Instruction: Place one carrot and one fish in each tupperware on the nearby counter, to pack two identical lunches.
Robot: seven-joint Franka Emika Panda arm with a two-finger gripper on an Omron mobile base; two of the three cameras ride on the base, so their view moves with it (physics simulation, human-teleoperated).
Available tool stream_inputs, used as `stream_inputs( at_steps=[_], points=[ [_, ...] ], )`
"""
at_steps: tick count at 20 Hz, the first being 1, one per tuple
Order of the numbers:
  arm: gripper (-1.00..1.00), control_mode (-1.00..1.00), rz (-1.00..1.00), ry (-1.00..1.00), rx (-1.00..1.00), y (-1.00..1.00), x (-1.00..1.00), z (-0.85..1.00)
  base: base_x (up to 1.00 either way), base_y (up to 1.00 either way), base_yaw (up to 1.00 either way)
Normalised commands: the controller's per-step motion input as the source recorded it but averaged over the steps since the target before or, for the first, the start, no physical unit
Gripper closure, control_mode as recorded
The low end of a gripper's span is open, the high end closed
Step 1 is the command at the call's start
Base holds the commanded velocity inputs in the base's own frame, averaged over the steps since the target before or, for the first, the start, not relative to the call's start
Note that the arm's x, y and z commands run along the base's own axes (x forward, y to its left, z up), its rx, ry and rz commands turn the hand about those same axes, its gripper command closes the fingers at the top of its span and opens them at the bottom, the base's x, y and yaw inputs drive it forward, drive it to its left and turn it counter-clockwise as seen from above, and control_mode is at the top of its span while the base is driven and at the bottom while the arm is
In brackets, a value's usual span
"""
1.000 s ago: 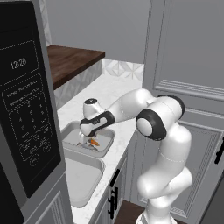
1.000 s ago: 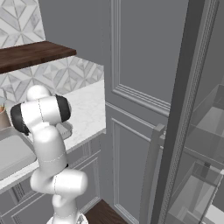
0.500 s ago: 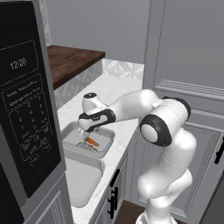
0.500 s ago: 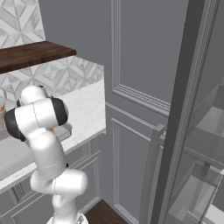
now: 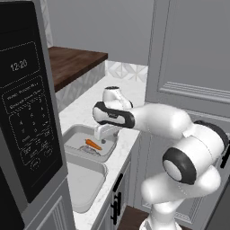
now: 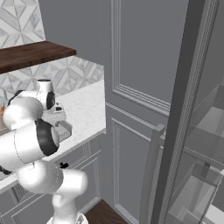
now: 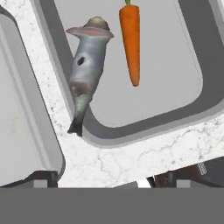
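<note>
Gripper (image 5: 103, 133) released, jaws wide, above far tupperware (image 7: 192, 65) on counter (image 7: 131, 162). Carrot (image 7: 131, 41) lies inside; fish (image 7: 87, 65) overhangs its rim. Second tupperware (image 7: 26, 127) adjacent.

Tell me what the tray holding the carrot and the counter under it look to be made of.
Tray: probably plastic, matte grey, smooth uniform surface with rounded corners. Counter: marble-look stone or laminate, white with faint grey veins; the rendering doesn't settle which.
</note>
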Motion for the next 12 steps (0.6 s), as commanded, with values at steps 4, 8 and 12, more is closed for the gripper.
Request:
stream_inputs(
  at_steps=[4,8,12],
  points=[
    [-1.0,-1.0,-0.22,0.17,0.11,-1.0,-0.93,0.0,0.0,0.0,0.0],
    [-1.0,-1.0,-0.27,0.09,0.1,-1.0,-1.0,0.0,0.0,0.0,0.0],
    [-1.0,-1.0,-0.17,-0.02,0.01,-0.82,-0.99,0.0,0.0,0.0,0.0]
  ],
)
